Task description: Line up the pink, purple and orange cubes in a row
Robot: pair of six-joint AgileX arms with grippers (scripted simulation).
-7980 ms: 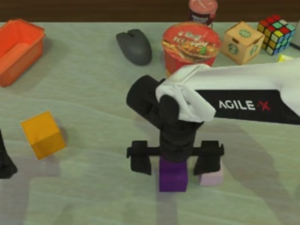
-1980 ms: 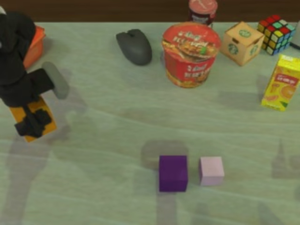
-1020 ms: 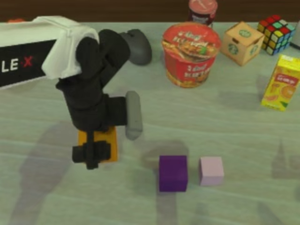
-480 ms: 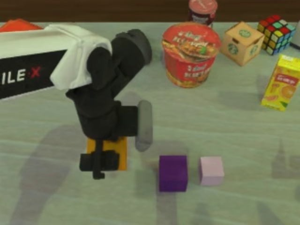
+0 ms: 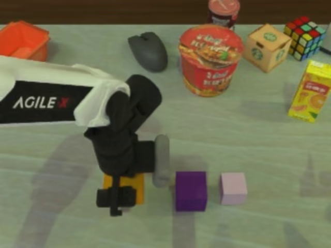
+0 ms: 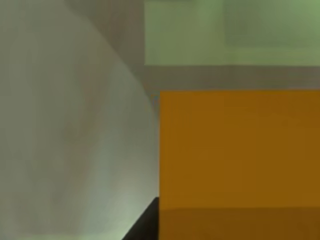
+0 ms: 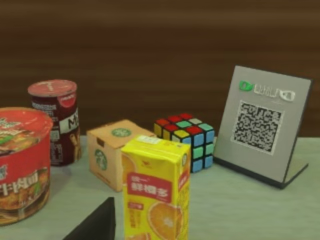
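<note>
while my left arm reaches in from the top view's left, its end effector (image 5: 120, 195) sits closed around the orange cube (image 5: 135, 187), which shows only as slivers beneath the black fingers, low over the tabletop (image 5: 258, 144) near the front edge. from the left wrist view the orange cube (image 6: 239, 165) fills the lower right of the frame. just to its right, with a small gap, stands the purple cube (image 5: 191, 191), and the pink cube (image 5: 233, 188) sits just beside that, apart from it. both rest flat on the tabletop in one line. my right arm is out of the top view, parked; its wrist view looks across at a juice carton (image 7: 156, 189), a tan box (image 7: 116, 152), a puzzle cube (image 7: 185, 139), a noodle cup (image 7: 22, 162) and a qr-code stand (image 7: 262, 125). i cannot tell how its end effector stands.
</note>
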